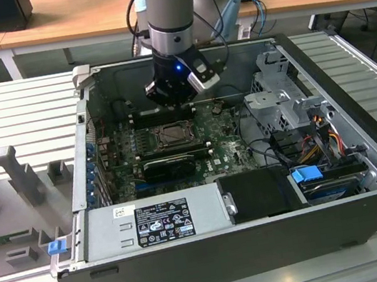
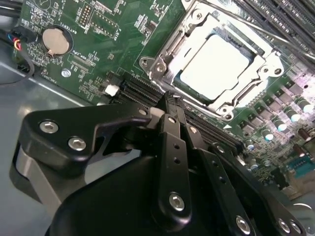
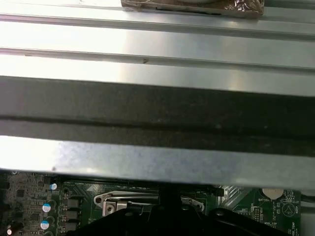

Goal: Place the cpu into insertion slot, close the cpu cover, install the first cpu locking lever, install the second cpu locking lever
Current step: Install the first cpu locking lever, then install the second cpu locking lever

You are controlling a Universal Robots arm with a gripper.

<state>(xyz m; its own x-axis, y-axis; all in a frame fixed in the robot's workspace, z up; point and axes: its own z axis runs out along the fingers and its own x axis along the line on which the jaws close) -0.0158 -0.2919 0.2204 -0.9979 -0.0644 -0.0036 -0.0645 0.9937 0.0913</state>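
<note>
- On the exterior view's left of the socket, the grey steel side wall of the open computer case (image 1: pixel 82 173) lies flat on the ribbed bench, so the green motherboard (image 1: pixel 230 150) faces up for work from above.
- The pale silver-grey square cpu (image 2: pixel 212 63) sits in the black-rimmed insertion slot (image 1: pixel 171 136), seated flat.
- The thin silvery window-frame cpu cover (image 2: pixel 167 49) lies down around the chip, apparently closed to pin it.
- Just beyond the socket, the black gripper (image 2: pixel 170 101) hovers, fingers pressed narrow together, holding nothing, probably poised for a locking lever.
</note>
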